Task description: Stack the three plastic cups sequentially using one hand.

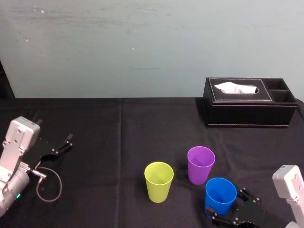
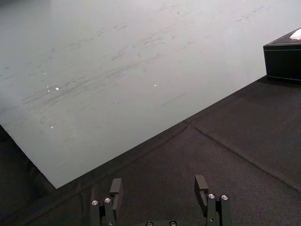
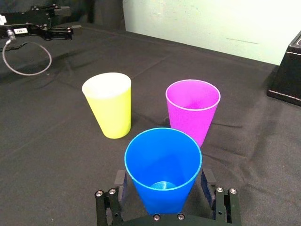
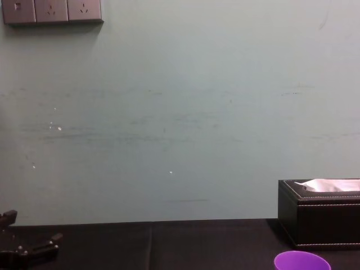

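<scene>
Right gripper (image 1: 231, 207) seemingly around blue cup (image 1: 220, 192), upright

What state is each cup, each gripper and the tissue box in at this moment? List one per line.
blue cup: upright, empty, unstacked.
purple cup: upright, empty, standing alone.
yellow-green cup: upright, empty, standing alone.
right gripper: open, one finger on either side of the blue cup.
left gripper: open, holding nothing, at the table's left.
tissue box: tissue poking out of its top slot.
</scene>
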